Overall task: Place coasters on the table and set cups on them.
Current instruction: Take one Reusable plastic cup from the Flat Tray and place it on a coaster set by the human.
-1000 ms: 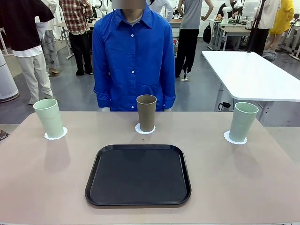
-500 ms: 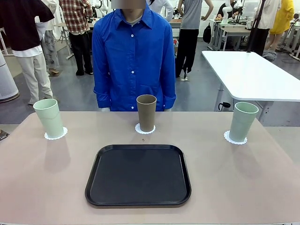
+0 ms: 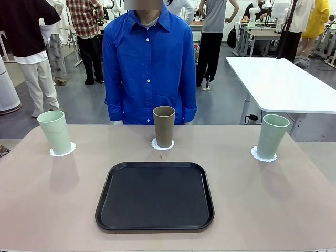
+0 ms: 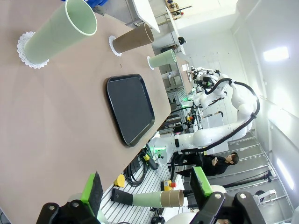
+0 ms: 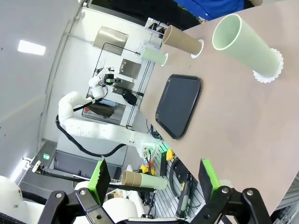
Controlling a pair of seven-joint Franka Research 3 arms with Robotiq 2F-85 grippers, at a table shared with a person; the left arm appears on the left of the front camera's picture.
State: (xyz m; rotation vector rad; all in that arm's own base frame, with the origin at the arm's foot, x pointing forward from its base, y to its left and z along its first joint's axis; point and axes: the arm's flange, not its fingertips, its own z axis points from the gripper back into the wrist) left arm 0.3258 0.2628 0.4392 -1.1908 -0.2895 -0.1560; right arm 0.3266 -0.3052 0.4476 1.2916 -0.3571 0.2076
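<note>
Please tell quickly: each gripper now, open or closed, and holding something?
Left gripper: open, holding nothing.
Right gripper: open, holding nothing.

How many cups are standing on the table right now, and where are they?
3. A mint green cup at the far left, a brown cup in the middle before the person, and another mint green cup at the far right, each on a white coaster.

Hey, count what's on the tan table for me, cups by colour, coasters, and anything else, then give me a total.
Mint green cups: 2
Brown cup: 1
Coasters: 3
Black tray: 1
Total: 7
</note>
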